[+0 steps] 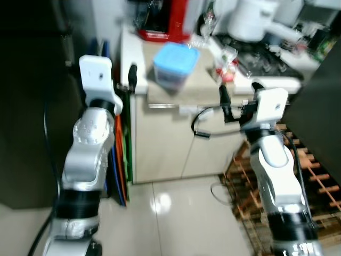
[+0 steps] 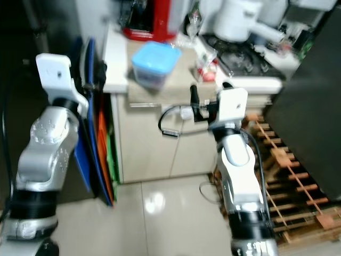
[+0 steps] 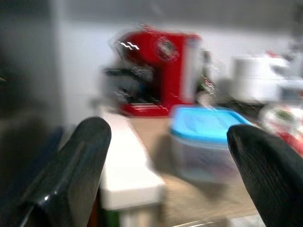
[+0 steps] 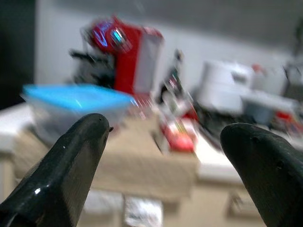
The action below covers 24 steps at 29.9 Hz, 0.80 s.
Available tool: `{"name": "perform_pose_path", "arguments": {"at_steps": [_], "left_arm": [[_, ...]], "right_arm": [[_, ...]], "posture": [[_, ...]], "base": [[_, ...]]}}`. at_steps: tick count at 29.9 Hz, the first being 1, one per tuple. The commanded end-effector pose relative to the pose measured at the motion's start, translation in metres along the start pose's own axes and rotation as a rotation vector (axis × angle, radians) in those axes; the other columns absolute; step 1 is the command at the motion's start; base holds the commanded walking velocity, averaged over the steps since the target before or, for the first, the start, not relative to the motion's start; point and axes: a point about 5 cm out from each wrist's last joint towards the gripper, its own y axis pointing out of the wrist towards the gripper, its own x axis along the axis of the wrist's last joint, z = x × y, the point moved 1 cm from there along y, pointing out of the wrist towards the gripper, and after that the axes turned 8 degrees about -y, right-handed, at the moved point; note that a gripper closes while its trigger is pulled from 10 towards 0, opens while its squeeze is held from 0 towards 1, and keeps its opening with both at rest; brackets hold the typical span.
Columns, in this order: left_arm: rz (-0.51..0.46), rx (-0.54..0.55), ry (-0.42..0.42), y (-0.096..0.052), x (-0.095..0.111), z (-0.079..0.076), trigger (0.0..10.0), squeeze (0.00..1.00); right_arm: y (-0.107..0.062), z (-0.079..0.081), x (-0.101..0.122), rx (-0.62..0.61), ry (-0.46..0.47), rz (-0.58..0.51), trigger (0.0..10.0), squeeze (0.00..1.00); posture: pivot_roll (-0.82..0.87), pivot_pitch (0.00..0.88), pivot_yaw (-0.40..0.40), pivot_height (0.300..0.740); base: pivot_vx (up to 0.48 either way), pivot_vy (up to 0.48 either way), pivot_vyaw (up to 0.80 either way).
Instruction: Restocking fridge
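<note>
Both silver arms rise in the foreground, raised toward a cabinet, with the left gripper [image 3: 165, 175] and right gripper [image 4: 165, 170] each showing jaws spread wide and empty. Ahead on the counter [image 1: 208, 85] sits a clear box with a blue lid [image 1: 176, 65], roughly between the two arms, in front of a red coffee machine [image 1: 165, 21]. Just beside the box is a small bag holding something red [image 1: 226, 69]. The views are blurred, so this looks like the approach step. Next, each arm probably needs to reach forward and close on the box from either side, if that is what goes into the fridge
</note>
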Motion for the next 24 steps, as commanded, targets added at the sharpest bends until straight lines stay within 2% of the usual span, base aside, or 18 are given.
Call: {"name": "perform_pose_path", "arguments": {"at_steps": [1, 3, 12, 19, 24], "left_arm": [[0.000, 0.008, 0.014, 0.003, 0.002, 0.000, 10.0, 0.00], [-0.010, 0.006, 0.007, 0.003, 0.003, 0.000, 10.0, 0.00], [-0.109, -0.013, 0.005, 0.003, 0.021, -0.006, 10.0, 0.00], [-0.103, -0.002, -0.021, 0.004, 0.020, -0.006, 10.0, 0.00], [-0.114, 0.055, -0.055, 0.004, 0.021, 0.001, 10.0, 0.00]], "right_arm": [[-0.001, -0.005, 0.001, -0.017, -0.013, -0.008, 10.0, 0.20], [0.000, -0.005, 0.002, -0.020, -0.019, -0.009, 10.0, 0.20], [0.006, -0.010, 0.013, -0.030, -0.031, -0.046, 10.0, 0.19], [0.008, -0.013, 0.012, -0.042, -0.028, -0.043, 10.0, 0.19], [0.008, -0.011, 0.012, -0.030, -0.025, -0.036, 10.0, 0.19]], "posture": [[-0.04, 0.000, -0.054, 0.740], [-0.04, 0.004, -0.054, 0.740], [-0.04, 0.008, -0.056, 0.740], [-0.05, 0.011, -0.058, 0.740], [-0.05, 0.012, -0.060, 0.740]], "base": [[0.000, 0.000, 0.00], [0.000, 0.000, 0.00], [0.458, 0.000, 0.00], [0.462, 0.000, 0.00], [0.445, 0.000, 0.00]]}}
